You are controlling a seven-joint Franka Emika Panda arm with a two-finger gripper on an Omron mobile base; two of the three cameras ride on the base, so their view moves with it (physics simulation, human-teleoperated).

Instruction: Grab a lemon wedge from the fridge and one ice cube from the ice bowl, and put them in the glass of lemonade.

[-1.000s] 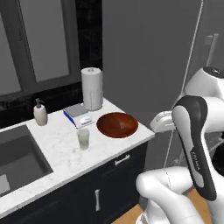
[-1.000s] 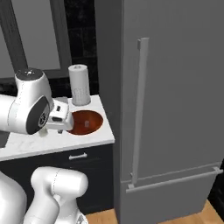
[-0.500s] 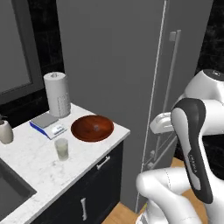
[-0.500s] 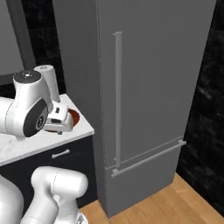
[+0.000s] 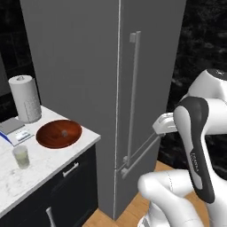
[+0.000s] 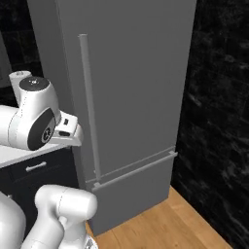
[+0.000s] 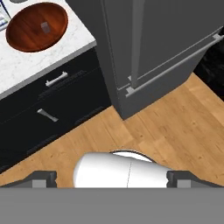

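Now the fridge (image 5: 88, 66) fills more view than before.

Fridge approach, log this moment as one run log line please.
phase: at fridge | fridge: door shut | gripper: open, empty, over floor | ice bowl: on counter, one cube | glass of lemonade: beside bowl

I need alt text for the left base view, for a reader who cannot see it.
A tall grey fridge stands closed, its long bar handle facing the white arm. Left of it, a marble counter holds the ice bowl and the glass of lemonade.
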